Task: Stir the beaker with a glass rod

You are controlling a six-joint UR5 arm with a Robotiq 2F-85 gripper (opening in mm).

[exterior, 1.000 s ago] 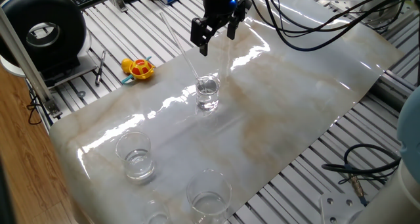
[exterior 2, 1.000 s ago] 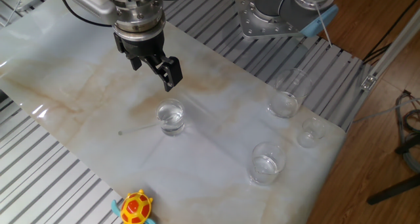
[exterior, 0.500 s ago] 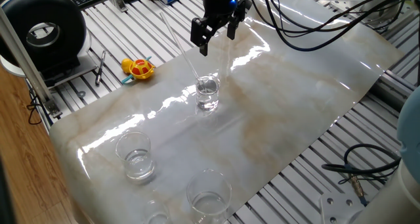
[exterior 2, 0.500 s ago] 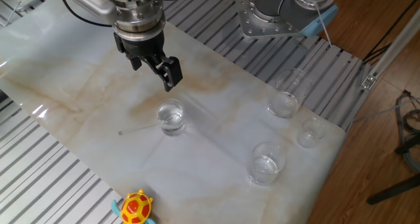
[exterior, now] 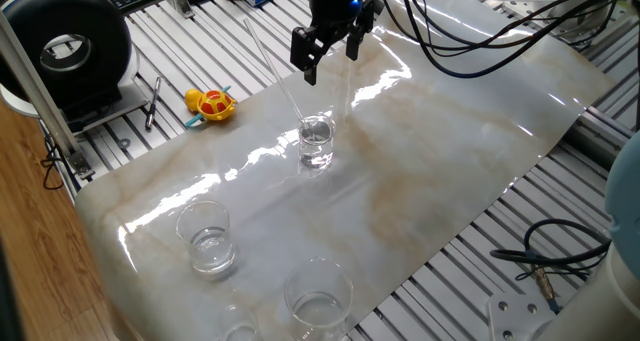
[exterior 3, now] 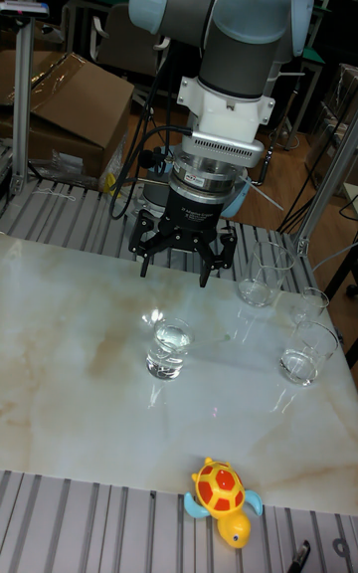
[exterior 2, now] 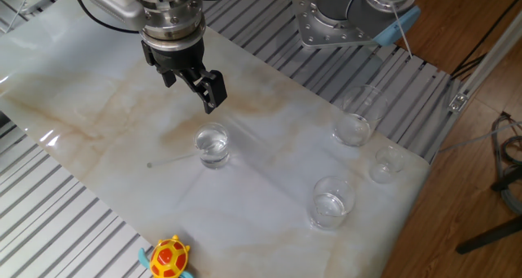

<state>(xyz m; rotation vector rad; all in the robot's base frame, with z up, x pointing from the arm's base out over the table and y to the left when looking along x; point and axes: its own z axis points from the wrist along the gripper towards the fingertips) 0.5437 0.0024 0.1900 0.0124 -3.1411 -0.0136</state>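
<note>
The beaker (exterior: 316, 142) (exterior 2: 212, 145) (exterior 3: 169, 346) is a small clear glass with clear liquid, standing near the middle of the marble-look mat. The glass rod (exterior: 276, 73) (exterior 2: 173, 159) stands in it, leaning against the rim and slanting up and away toward the mat's edge. My gripper (exterior: 330, 53) (exterior 2: 192, 84) (exterior 3: 176, 263) hangs above and just behind the beaker. It is open, with nothing between its fingers, and touches neither the rod nor the glass.
Two wider glass beakers (exterior 2: 356, 119) (exterior 2: 330, 203) and a tiny glass (exterior 2: 386, 164) stand near one end of the mat. A yellow and red turtle toy (exterior: 210, 104) (exterior 3: 224, 498) lies off the mat's edge. Cables (exterior: 470, 41) trail behind the arm.
</note>
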